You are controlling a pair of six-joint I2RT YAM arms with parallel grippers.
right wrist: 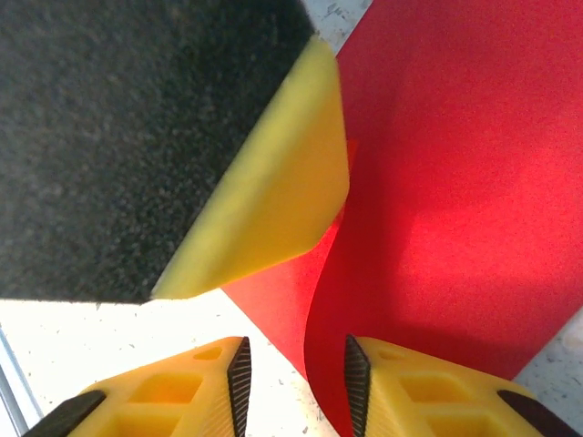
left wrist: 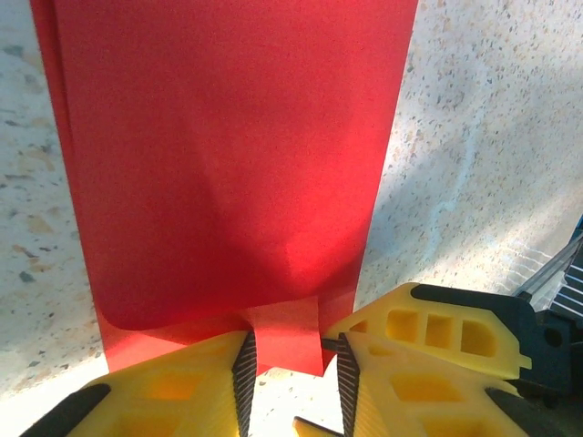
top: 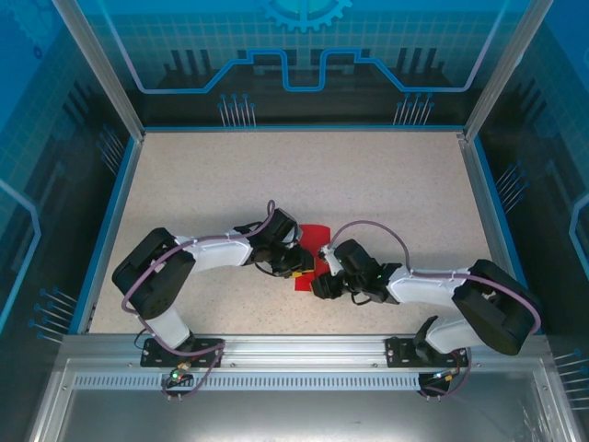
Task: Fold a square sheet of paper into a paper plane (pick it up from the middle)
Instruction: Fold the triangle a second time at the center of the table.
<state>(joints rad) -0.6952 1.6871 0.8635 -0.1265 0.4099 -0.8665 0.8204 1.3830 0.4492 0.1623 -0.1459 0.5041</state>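
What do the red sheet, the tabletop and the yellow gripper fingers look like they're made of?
Red sheet: thin matte paper, it seems; its edge curls and a soft crease shows.
Tabletop: speckled beige, stone-look surface, possibly laminate; slight sheen.
Yellow fingers: likely moulded or printed plastic, with hollow pockets; dark ribbed pads, maybe rubber.

Plain bright red paper (left wrist: 228, 164) on a speckled beige table (top: 276, 175).
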